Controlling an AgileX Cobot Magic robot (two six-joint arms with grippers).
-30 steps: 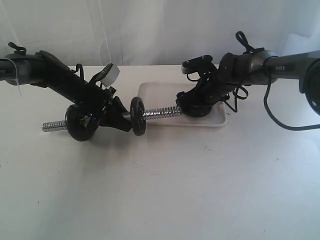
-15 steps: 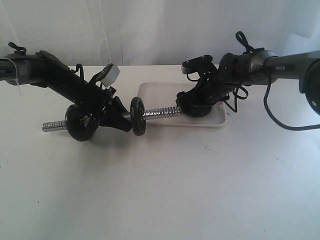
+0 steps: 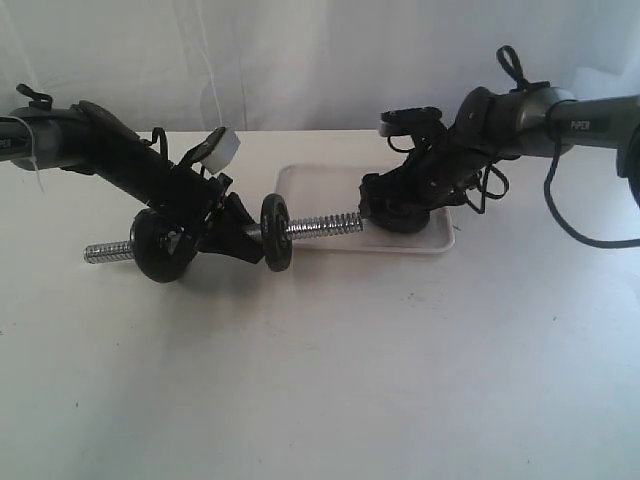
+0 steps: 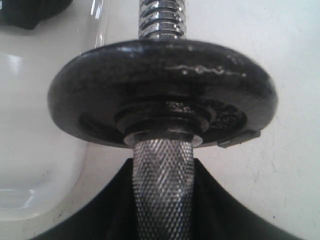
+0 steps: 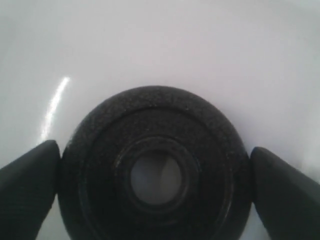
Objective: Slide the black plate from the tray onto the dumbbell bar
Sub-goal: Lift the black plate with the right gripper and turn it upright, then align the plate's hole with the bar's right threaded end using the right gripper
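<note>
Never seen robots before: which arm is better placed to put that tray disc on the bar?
The right: the right claw pinches the black plate at the tray, by the dumbbell bar's free end. The left claw holds that bar.

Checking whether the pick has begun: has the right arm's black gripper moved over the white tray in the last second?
Yes. The right gripper has shifted slightly right, toward the flat white rectangular tray's right edge.
</note>
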